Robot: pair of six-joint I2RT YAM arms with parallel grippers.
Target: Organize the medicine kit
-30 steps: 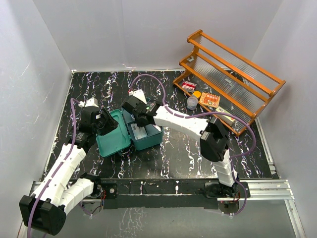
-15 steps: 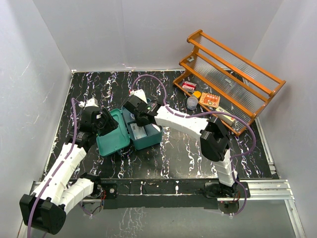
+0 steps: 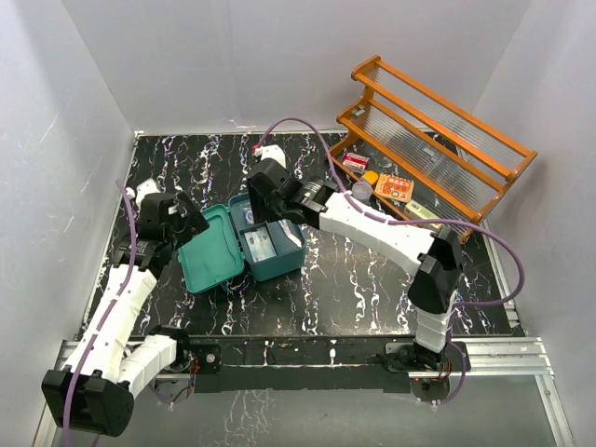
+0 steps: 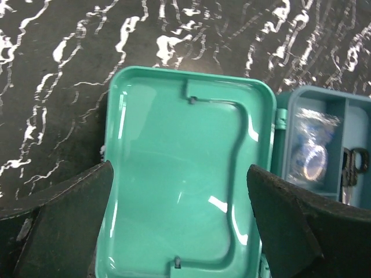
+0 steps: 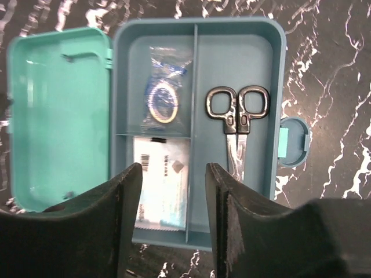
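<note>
The medicine kit (image 3: 212, 251) lies open on the black marbled table, its teal-green lid (image 4: 185, 174) folded flat to the left of its base (image 5: 278, 87). The divided base holds black-handled scissors (image 5: 237, 121), a clear bag with a ring-shaped item (image 5: 165, 95) and a white packet (image 5: 162, 185). My left gripper (image 4: 179, 174) hangs open above the lid, with nothing between its fingers. My right gripper (image 5: 173, 174) stands open above the base's far part, also empty. From above, the left gripper (image 3: 186, 222) is at the lid's left corner and the right gripper (image 3: 268, 207) at the base's far side.
An orange tiered rack (image 3: 438, 140) stands at the back right. By its lowest step lie a small red box (image 3: 354, 162), an orange packet (image 3: 396, 187) and a small clear jar (image 3: 361, 193). White walls close the table in on three sides.
Both grippers have opened. The right gripper has risen out of the kit's base toward the back. The left gripper has drawn back to the left.
</note>
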